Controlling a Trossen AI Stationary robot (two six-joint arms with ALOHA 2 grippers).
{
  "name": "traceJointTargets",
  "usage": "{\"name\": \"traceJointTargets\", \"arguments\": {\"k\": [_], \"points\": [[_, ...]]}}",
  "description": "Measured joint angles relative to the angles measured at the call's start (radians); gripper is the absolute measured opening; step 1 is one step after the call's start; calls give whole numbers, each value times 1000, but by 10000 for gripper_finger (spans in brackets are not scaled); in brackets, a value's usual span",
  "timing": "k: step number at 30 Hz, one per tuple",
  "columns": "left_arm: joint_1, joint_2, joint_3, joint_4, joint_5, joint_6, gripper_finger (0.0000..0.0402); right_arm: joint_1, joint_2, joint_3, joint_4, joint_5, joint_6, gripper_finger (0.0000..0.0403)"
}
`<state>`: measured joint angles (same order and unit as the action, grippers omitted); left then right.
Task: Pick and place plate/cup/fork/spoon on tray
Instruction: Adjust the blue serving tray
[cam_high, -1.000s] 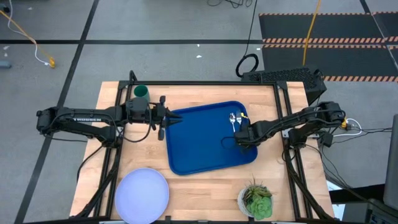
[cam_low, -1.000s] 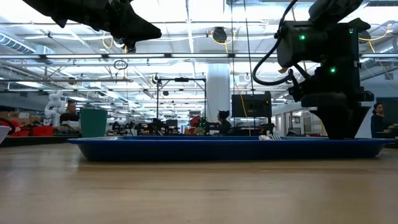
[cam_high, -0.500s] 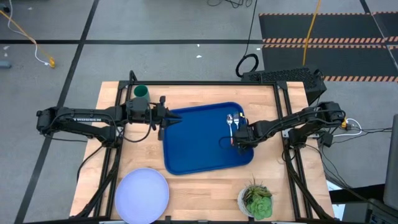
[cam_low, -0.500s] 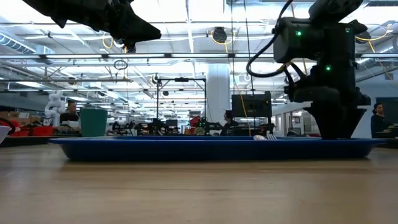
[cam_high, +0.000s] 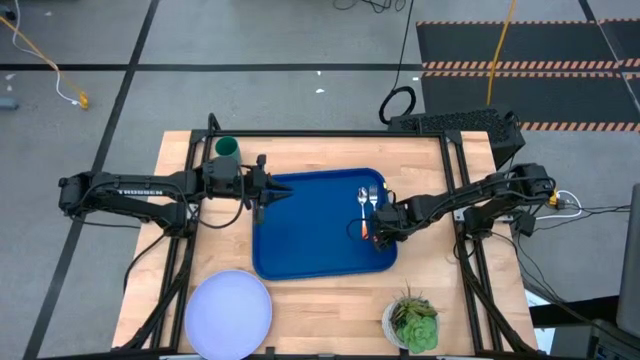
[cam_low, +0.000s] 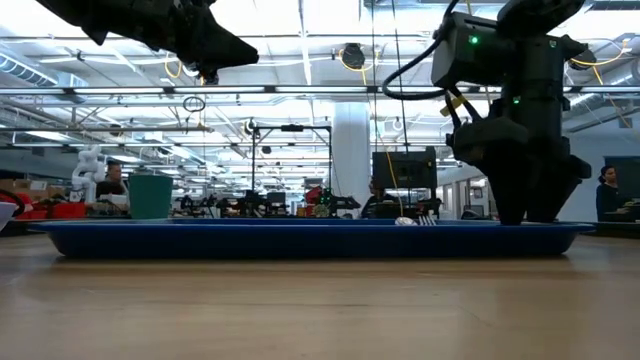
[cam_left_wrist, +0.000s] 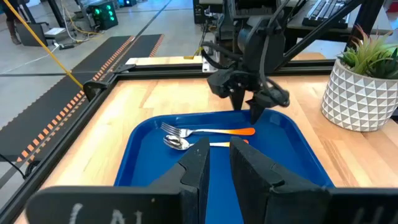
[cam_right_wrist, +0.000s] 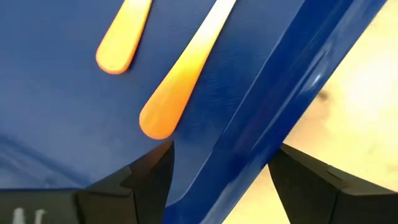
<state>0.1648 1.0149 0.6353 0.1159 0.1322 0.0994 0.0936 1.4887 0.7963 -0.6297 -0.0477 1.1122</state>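
The blue tray (cam_high: 315, 240) lies flat on the table's middle. The fork (cam_left_wrist: 186, 131) and the spoon (cam_left_wrist: 176, 143), both with orange handles, lie in the tray near its right side. My right gripper (cam_high: 375, 232) stands at the tray's right rim, open across it. My left gripper (cam_high: 283, 189) hovers over the tray's far left corner, empty, its fingers nearly together. The dark green cup (cam_high: 227, 148) stands at the far left. The pale plate (cam_high: 228, 305) lies at the near left. My right gripper straddles the tray's right rim (cam_right_wrist: 249, 124), one finger (cam_right_wrist: 152, 174) inside on the tray floor and one (cam_right_wrist: 305, 180) outside. The fingers point down from above and lie across the rim. The tray stays flat on the table.
A white pot with a green plant (cam_high: 412, 322) stands at the near right, just below the tray's near right corner. Bare wood lies between the plate and the tray and along the table's far edge.
My right gripper has gone toward the table's left edge and has taken the tray along. The tray has slid left along the table and stays flat, with the fork and the spoon riding in it.
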Motion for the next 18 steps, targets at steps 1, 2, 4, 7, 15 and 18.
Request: {"name": "traceJointTargets", "arguments": {"k": [1,2,4,7,15,18], "points": [[0,0,0,-4,0,0,67,3,0,0,4,-11,2,244],[0,0,0,-7,0,0,67,7,0,0,7,-19,3,244],[0,0,0,-9,0,0,67,13,0,0,7,-28,3,244],[0,0,0,-9,0,0,67,13,0,0,3,-28,-1,244],[0,0,0,-9,0,0,67,12,-12,0,-39,-31,-74,244],[0,0,0,-8,0,0,67,6,-49,0,-50,-32,-75,244]]}}
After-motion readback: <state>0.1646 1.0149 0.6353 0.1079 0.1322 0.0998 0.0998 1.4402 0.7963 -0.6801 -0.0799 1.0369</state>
